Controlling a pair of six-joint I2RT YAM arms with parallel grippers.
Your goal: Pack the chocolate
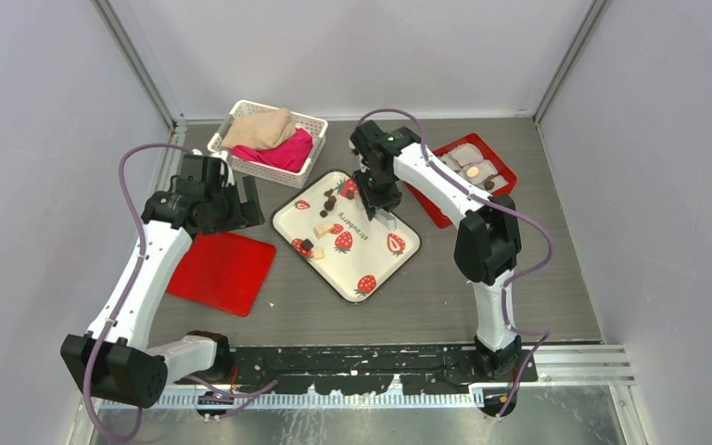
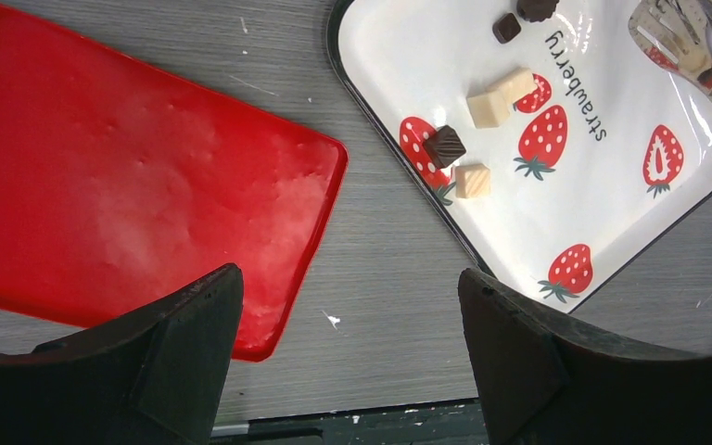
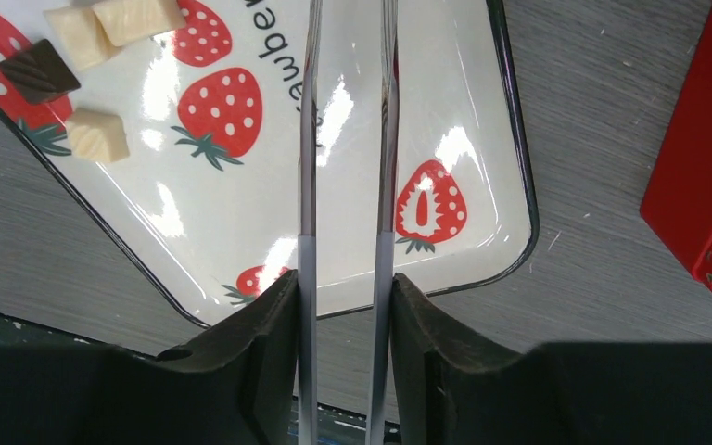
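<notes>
Landmark for all positions: strawberry tray (image 1: 371, 260), white with a dark rim, set cornerwise on the tabletop (image 1: 426, 297).

Chocolate (image 2: 444, 146): one dark squarish piece lies on a strawberry print by the tray's left edge. A few more dark lumps sit near the tray's far corner. All of these are inside the tray rim.

Pale cubes (image 2: 489, 108): three on the tray. Two touch each other toward the tray's middle, and the third is just beside the dark squarish piece.

Right gripper (image 3: 343, 315): I read it over the right half of the tray, jaws pinching the handle end of the metal tongs (image 3: 308, 139). The two tong arms run side by side with a gap between them. The tips leave the right wrist view. In the left wrist view they show blurred at the tray's far right edge, and I cannot tell whether they hold anything.

Left gripper (image 2: 348, 324): jaws spread wide with nothing between them. It hangs above bare tabletop off the tray's left edge, between the tray and the red lid (image 2: 130, 185).

Red box (image 3: 695, 158): near the tray's right side, holding pale paper cups.

White basket (image 1: 250, 170): beyond the tray's far left side, holding beige and pink cloth.
</notes>
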